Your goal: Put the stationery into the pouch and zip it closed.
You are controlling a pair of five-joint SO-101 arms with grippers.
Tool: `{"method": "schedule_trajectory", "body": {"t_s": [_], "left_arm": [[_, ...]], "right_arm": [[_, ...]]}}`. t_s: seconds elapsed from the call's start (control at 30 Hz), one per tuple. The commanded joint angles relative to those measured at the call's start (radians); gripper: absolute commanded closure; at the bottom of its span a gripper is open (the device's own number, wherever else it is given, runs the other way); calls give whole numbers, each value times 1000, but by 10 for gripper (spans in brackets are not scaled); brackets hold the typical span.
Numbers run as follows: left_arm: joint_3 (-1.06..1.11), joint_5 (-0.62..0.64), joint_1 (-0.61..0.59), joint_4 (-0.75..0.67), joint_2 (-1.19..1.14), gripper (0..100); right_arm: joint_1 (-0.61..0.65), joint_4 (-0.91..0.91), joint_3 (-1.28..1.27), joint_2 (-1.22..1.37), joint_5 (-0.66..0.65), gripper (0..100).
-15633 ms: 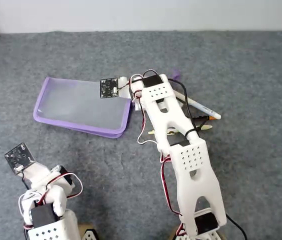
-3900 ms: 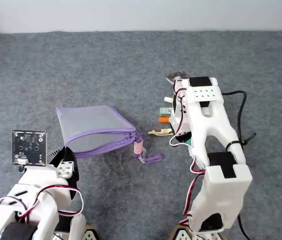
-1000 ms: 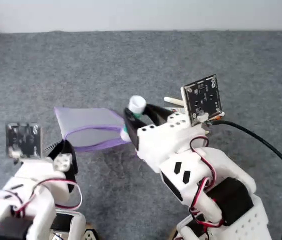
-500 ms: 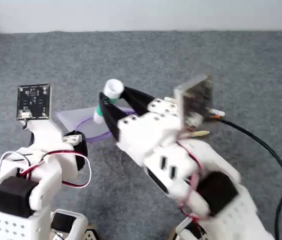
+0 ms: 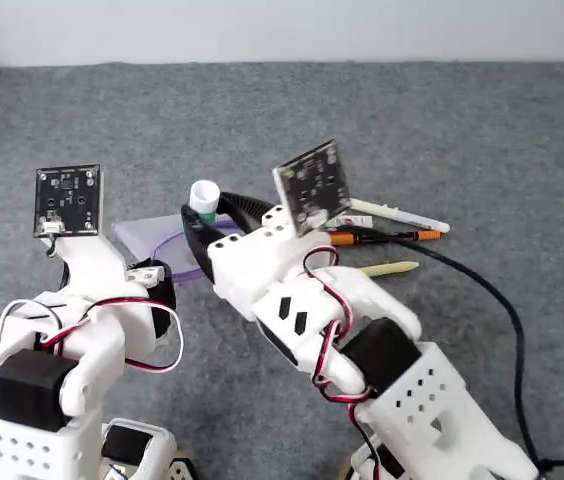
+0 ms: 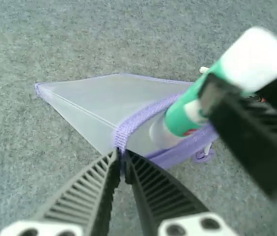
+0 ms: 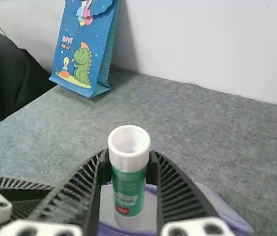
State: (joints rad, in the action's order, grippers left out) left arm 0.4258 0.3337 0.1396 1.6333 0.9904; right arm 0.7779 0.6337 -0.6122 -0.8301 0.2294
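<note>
Both are chunky white printed shells, left arm (image 5: 92,350) and right arm (image 5: 362,290), with black servo blocks (image 5: 27,385) tucked in and thin red, white and black wires (image 5: 175,335) looping outside. The left pincer (image 6: 120,158) and right pincer (image 7: 128,156) have ribbed black fingers (image 7: 79,189). Each wrist has a bare square camera board (image 5: 67,200), and a thick black cable (image 5: 510,318) trails off the right arm.

In the high view, the two white robot arms (image 5: 82,335) hid most of the see-through purple zip pouch (image 5: 152,240), and the right one covered the ends of the thin pens (image 5: 397,214). In the left wrist view, the white-capped green glue stick (image 6: 227,69) looked blurry.
</note>
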Motion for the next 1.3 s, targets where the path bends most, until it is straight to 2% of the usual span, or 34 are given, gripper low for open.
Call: {"method": "schedule_trajectory", "body": {"t_s": [0.0, 0.17, 0.57, 0.8, 0.97, 1.13, 1.27], "left_arm": [[-30, 12, 8, -31, -5, 990], [-30, 12, 8, -43, -5, 990], [-25, 12, 8, -51, -5, 990], [-25, 12, 6, -51, -3, 990], [-25, 12, 6, -51, -2, 990], [-25, 12, 5, -46, 2, 990], [-24, 2, -35, -9, -5, 990]], "right_arm": [[5, -36, -12, -5, -35, 950], [7, 85, 32, -18, -31, 809], [-15, 311, 164, -131, -31, 884], [-272, 463, 198, -120, 15, 967], [-410, 622, 203, -38, 14, 978], [-492, 710, 203, 105, -25, 980], [-501, 754, 207, 151, -41, 980]]}}
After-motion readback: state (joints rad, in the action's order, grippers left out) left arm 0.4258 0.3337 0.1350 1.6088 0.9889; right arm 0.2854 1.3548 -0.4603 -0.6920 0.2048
